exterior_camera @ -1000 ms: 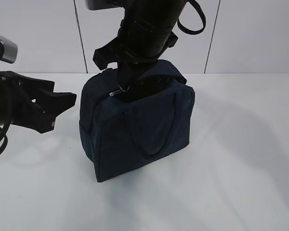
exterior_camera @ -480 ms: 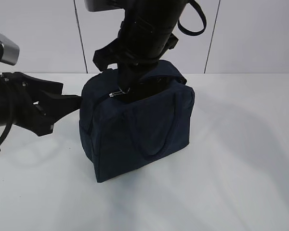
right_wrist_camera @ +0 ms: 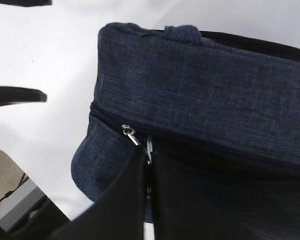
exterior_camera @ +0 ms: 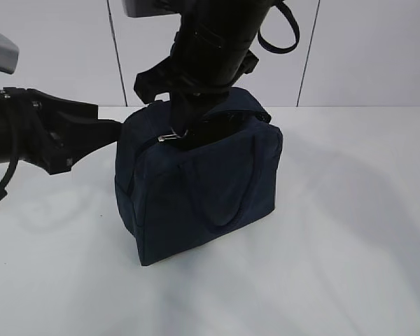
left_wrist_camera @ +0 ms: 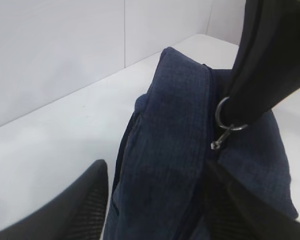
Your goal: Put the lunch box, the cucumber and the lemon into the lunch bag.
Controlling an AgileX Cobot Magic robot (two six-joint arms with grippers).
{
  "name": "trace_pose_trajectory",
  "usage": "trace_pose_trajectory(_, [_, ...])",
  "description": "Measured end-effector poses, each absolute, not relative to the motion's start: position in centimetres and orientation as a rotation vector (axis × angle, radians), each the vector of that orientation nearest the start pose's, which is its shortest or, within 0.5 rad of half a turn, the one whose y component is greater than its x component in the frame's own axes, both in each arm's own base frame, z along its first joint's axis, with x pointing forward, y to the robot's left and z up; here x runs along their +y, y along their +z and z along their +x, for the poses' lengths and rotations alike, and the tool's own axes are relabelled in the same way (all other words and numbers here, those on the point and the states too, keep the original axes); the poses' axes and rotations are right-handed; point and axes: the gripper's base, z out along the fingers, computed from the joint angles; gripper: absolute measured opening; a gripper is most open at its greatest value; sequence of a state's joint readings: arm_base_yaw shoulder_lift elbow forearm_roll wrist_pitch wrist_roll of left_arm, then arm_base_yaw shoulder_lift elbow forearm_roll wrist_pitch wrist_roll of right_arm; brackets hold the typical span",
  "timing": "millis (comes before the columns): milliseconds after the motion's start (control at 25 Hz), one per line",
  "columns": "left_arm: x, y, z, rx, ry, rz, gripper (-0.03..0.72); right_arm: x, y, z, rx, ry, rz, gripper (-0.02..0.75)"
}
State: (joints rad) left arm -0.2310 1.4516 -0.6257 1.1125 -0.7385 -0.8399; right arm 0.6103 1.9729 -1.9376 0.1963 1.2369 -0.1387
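Nearest the exterior camera, the white surface (exterior_camera: 322, 266) was seen bare, with no lunch box, cucumber or lemon anywhere in view. Just beyond, the navy lunch bag (exterior_camera: 196, 189) was stood upright near the middle, one loop handle (exterior_camera: 227, 189) draped down its front face. At its left end, the left gripper (exterior_camera: 101, 133) was held level with its jaws spread apart, one on either side of the bag's end in the wrist view; actual contact could not be confirmed. At the top, the right gripper (right_wrist_camera: 147, 150) was pinched shut on the metal ring pull (left_wrist_camera: 226, 117), with the zipper line beside it. The three items were judged probably packed already, though the bag's inside was hidden. Closing the zipper was judged the step in hand.
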Motion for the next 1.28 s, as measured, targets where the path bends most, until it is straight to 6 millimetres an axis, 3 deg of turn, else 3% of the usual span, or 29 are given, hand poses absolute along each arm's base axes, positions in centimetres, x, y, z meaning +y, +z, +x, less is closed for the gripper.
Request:
trace_pose_trajectory(480, [-12.8, 22.5, 27.6, 1.778, -0.750, 0.889, 0.413, 26.0, 32.0, 34.2, 2.609, 0.404, -0.985, 0.020])
trace_pose_trajectory(840, [-13.4, 21.6, 29.2, 1.803, -0.814, 0.886, 0.405, 26.0, 32.0, 34.2, 2.608, 0.405, -0.987, 0.020])
trace_pose_trajectory(960, [-13.5, 21.7, 29.5, 1.798, -0.811, 0.892, 0.349, 26.0, 32.0, 34.2, 2.608, 0.407, -0.986, 0.020])
trace_pose_trajectory(1160, [-13.6, 21.7, 29.7, 1.798, -0.810, 0.902, 0.136, 26.0, 32.0, 34.2, 2.608, 0.406, -0.992, 0.020])
trace_pose_trajectory(1280, [-13.6, 21.6, 29.7, 1.804, -0.813, 0.904, 0.095, 26.0, 32.0, 34.1, 2.607, 0.408, -0.993, 0.020])
